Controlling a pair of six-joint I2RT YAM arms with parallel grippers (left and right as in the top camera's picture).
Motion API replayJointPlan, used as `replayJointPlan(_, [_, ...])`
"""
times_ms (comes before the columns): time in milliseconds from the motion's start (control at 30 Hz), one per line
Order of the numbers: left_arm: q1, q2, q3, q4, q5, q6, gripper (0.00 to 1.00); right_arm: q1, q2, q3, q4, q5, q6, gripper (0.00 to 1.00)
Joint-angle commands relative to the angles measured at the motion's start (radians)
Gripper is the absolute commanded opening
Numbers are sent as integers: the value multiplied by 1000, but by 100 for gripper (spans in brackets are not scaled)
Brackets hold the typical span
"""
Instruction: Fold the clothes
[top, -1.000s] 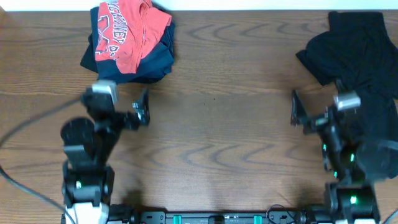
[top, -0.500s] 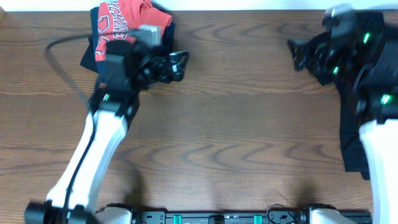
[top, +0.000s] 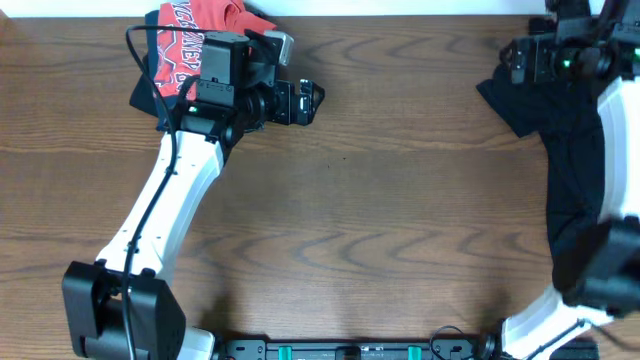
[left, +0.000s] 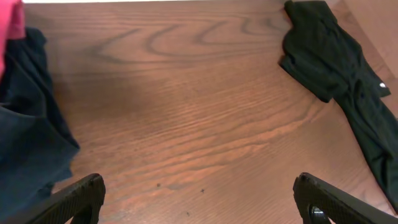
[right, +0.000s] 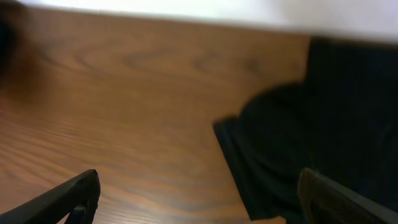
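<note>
The clothes, a crumpled black T-shirt (top: 575, 170), lie along the right side of the table from the far edge toward the front. It also shows at the upper right of the left wrist view as a black T-shirt (left: 329, 56) with a small white mark. My right gripper (top: 512, 62) hovers open at the shirt's far left corner, and the black T-shirt (right: 323, 124) lies under its right finger. The right gripper (right: 199, 180) holds nothing. My left gripper (top: 310, 102) is open over bare wood at the far left. The left gripper (left: 199, 186) is empty.
A red shirt (top: 195, 40) with white lettering lies on a dark navy garment (top: 145, 85) at the far left corner, partly under my left arm. The navy garment (left: 25, 124) fills the left edge of the left wrist view. The table's far edge (right: 186, 12) is close.
Both arms have stretched from the front of the table to its far side. The left gripper went beside the red and navy pile, the right over the black shirt's top. Both jaws stayed open.
</note>
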Motion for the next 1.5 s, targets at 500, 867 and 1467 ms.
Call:
replayJointPlan(500, [-10, 116, 14, -156, -181, -75, 94, -18, 288, 6, -89, 140, 29, 79])
replayJointPlan(867, [-13, 143, 14, -167, -205, -74, 94, 48, 320, -45, -122, 409, 254, 74])
replayJointPlan(1467, [-13, 143, 14, -174, -208, -74, 93, 48, 320, -232, 128, 514, 470, 58])
